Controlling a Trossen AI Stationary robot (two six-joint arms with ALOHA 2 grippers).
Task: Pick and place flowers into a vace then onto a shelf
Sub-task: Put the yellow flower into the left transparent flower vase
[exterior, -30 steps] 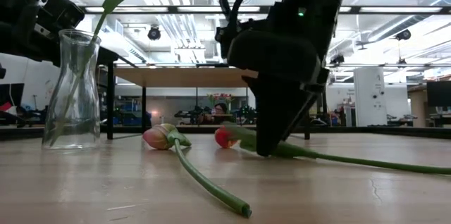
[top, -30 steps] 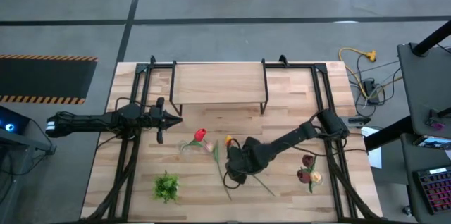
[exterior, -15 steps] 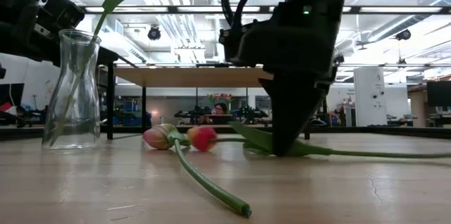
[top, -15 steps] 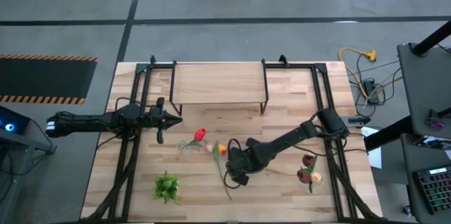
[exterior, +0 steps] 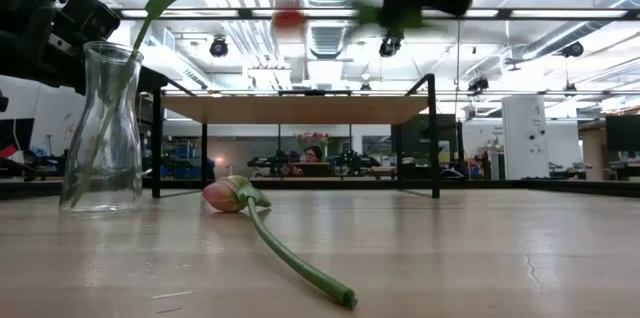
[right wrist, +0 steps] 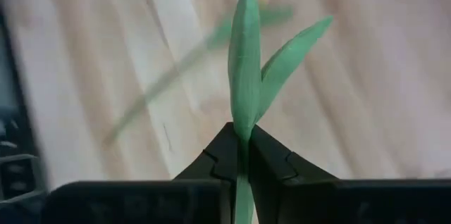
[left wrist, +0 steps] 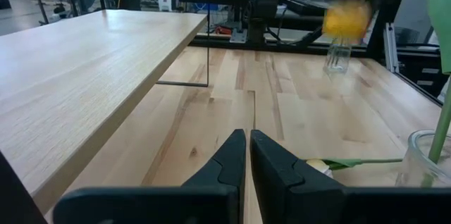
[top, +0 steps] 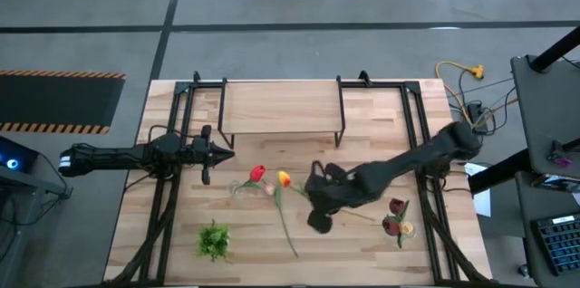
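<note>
A clear glass vase (exterior: 100,128) stands left of the table's middle with a red tulip (top: 257,174) in it. My right gripper (top: 314,188) is up above the table's middle, shut on an orange tulip (top: 284,178), whose head also shows blurred in the low view (exterior: 288,20). A pink tulip (exterior: 228,195) lies on the tabletop by the vase, its stem pointing toward the near edge. My left gripper (left wrist: 248,157) is shut and hovers left of the vase, touching nothing. The shelf (top: 281,107) stands at the far middle. My right gripper pinches the orange tulip's green stem (right wrist: 243,146) between its two fingers, just below where the long leaves spread. The flower is lifted clear of the table. It lies roughly level, and its head (top: 284,178) points toward the table's left.
A bushy green tuft (top: 214,240) lies near the front left. Maroon and cream tulips (top: 396,220) lie at the right by the black frame rail (top: 426,206). The shelf's black legs (exterior: 433,138) stand behind the middle. Bare wood lies between the pink tulip's stem and the right-hand flowers.
My right gripper has shut on the orange tulip's stem down on the table, dragged it a little toward the left, then gone up with it. The tulip is now lifted well clear of the tabletop. The pink tulip and the vase have stayed put.
</note>
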